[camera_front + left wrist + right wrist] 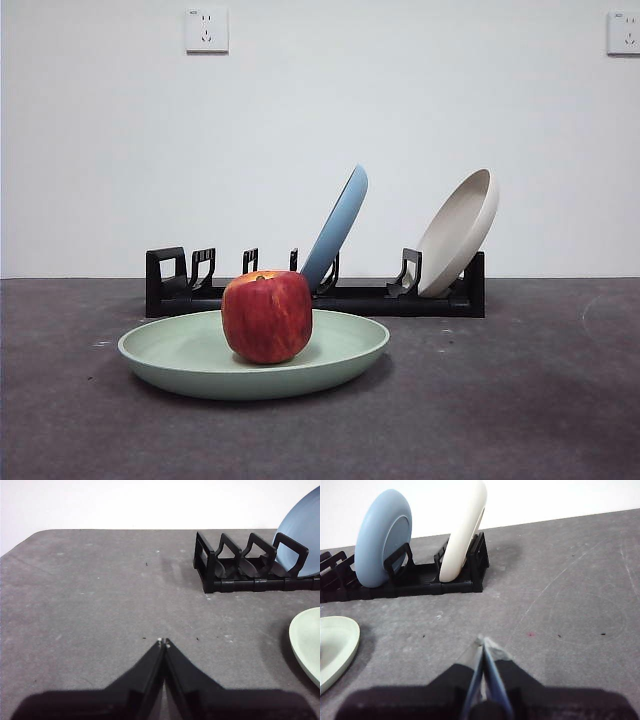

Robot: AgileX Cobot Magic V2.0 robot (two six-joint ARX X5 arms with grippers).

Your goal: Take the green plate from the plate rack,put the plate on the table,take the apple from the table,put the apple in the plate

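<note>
The green plate (340,360) lies flat on the table (520,400), just in front of the plate rack (350,297), toward the rack's end w/ the empty slots. The apple (266,316) sits upright in the plate, roughly at its middle, stem dip up, red w/ yellow-orange streaks near the top. Seen from the front the apple overlaps the rack's low bar but stands clear of it, nearer the camera. The rack runs long across the table behind the plate; a light blue plate (338,226) leans in a slot about mid-rack, and a cream-white plate (458,232) leans in a slot near the rack's far end, by the squared post. Both lean the same way, rims tilted. Left gripper (163,641) hovers over bare table off the empty-slot end of the rack, jaws pressed together tip to tip, holding nothing; the rack's end and an edge of the green plate show beside it in the left wrist view. Right gripper (484,641) is over bare table in front of the rack's cream-plate end, jaws likewise closed tight w/ nothing between them; a bit of the green plate's rim shows off to one side in the right wrist view. Neither gripper touches the plate, apple or rack. Two wall sockets (206,30) sit high on the white wall behind the rack.
</note>
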